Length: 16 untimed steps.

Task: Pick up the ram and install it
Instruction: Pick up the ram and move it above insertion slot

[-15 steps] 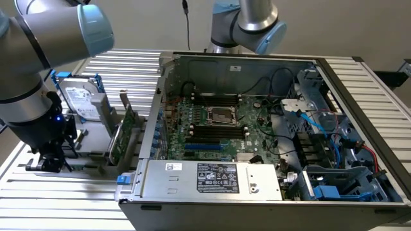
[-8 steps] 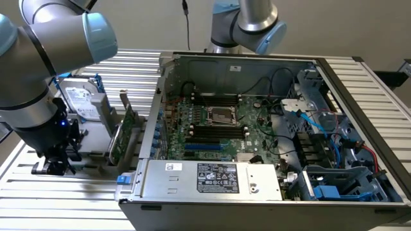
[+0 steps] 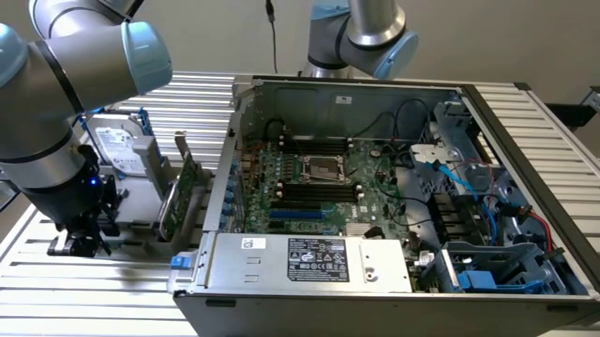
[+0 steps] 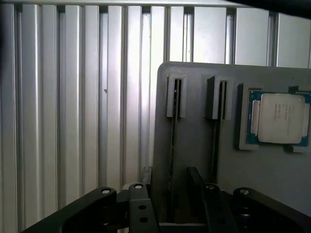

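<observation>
Gripper (image 4: 171, 182) low over a gray holder (image 4: 194, 121), its two black fingers (image 4: 197, 182) spread apart on either side of a narrow slot. A thin dark strip standing on edge runs along that slot; it seems to be the ram (image 4: 172, 141), though seen edge-on it is hard to be sure, and the fingers do not appear to be touching it. A second slot lies just beside it, and past that a square silver processor (image 4: 282, 118) sits in its own recess.

In the exterior view the gripper (image 3: 80, 239) hangs at the near end of the holder, on the exterior view's left. The holder rests on a slatted metal table (image 3: 84, 295). A wide green card (image 3: 187, 186) and a hard drive (image 3: 117, 144) stand in the holder too. The open computer case (image 3: 347, 95) lies to the exterior view's right, well apart from the gripper, with its motherboard (image 3: 319, 189) exposed.
</observation>
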### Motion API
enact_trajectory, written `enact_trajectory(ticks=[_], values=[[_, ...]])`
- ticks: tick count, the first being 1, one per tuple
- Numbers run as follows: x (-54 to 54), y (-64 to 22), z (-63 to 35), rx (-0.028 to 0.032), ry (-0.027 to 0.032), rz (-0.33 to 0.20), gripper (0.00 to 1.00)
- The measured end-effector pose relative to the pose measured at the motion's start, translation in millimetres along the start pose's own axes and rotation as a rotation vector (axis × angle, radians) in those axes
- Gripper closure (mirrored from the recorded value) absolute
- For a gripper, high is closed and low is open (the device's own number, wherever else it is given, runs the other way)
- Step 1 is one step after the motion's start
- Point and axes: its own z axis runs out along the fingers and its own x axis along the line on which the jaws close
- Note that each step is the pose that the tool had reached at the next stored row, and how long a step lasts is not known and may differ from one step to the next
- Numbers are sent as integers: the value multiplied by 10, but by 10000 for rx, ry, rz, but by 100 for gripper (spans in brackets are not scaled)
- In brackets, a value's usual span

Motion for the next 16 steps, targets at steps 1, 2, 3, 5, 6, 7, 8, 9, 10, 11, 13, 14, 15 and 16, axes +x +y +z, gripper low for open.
enact_trajectory(ticks=[1,2,3,5,6,7,8,9,10,11,13,14,15,16], values=[[1,1,1,3,-26,-3,58],[0,1,3,6,-53,-3,58],[0,3,4,6,-69,-3,58],[0,5,5,9,-117,-5,58],[0,6,5,10,-128,-5,58],[0,6,5,11,-128,-5,58],[0,6,6,11,-129,-6,58],[2,8,5,10,-129,-5,58],[4,9,5,9,-128,-6,58],[6,9,6,9,-128,-5,58],[8,9,7,10,-129,-5,60],[9,9,7,10,-128,-5,67],[10,9,7,10,-128,-5,73],[11,9,7,10,-129,-5,73]])
